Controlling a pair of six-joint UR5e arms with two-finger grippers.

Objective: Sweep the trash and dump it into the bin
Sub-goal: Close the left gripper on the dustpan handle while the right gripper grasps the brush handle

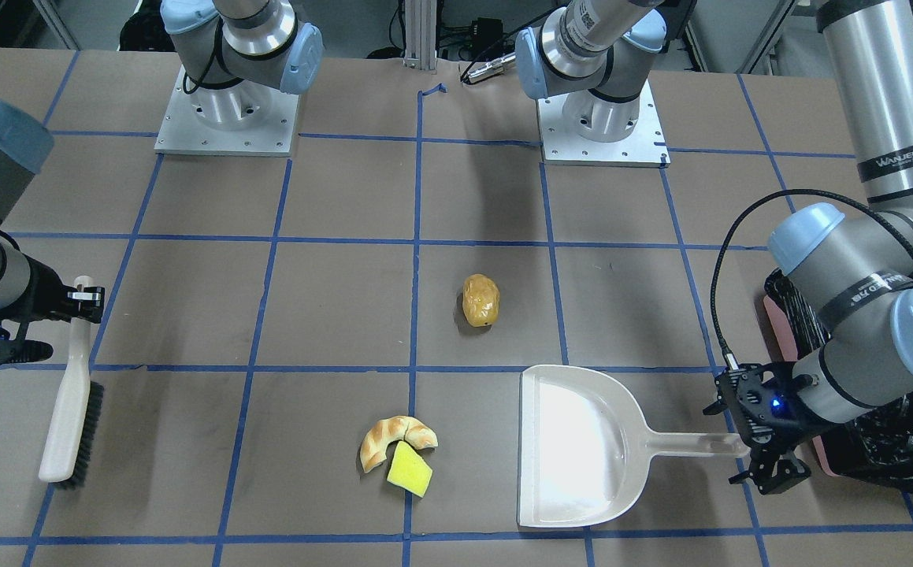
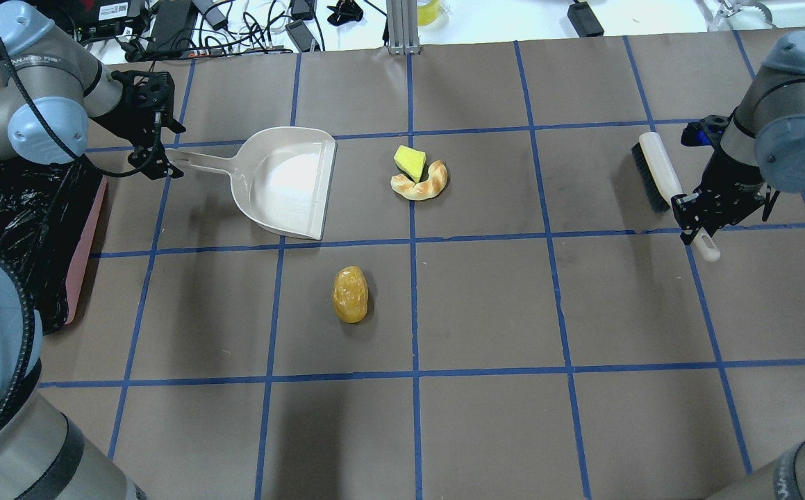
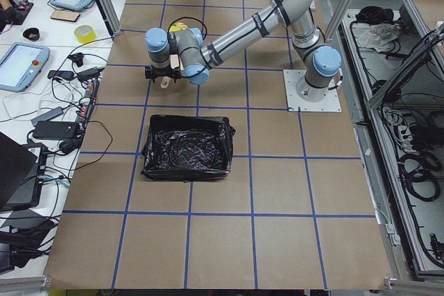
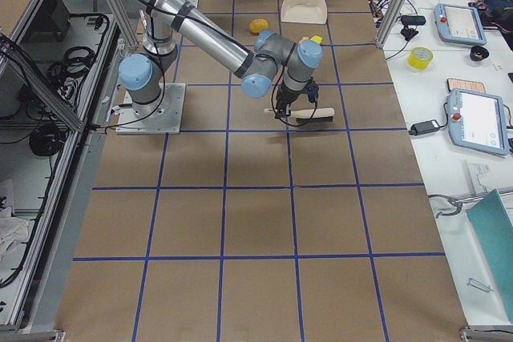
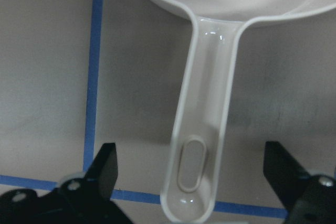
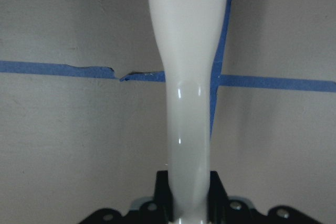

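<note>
The golden-brown potato (image 2: 351, 294) lies mid-table. The tan croissant (image 2: 424, 184) and the yellow sponge wedge (image 2: 409, 161) touch each other, just right of the beige dustpan (image 2: 284, 180). My left gripper (image 2: 155, 160) is open, with its fingers (image 5: 107, 169) on either side of the end of the dustpan handle (image 5: 202, 129). My right gripper (image 2: 697, 219) is shut on the white handle (image 6: 189, 103) of a black-bristled brush (image 2: 659, 170) at the far right. The pink bin with its black bag (image 2: 27, 229) stands at the table's left edge, beside my left arm.
The brown table is marked with a grid of blue tape (image 2: 412, 239). Both arm bases (image 1: 228, 110) stand at the robot's side of the table. Cables and devices (image 2: 291, 17) lie beyond the far edge.
</note>
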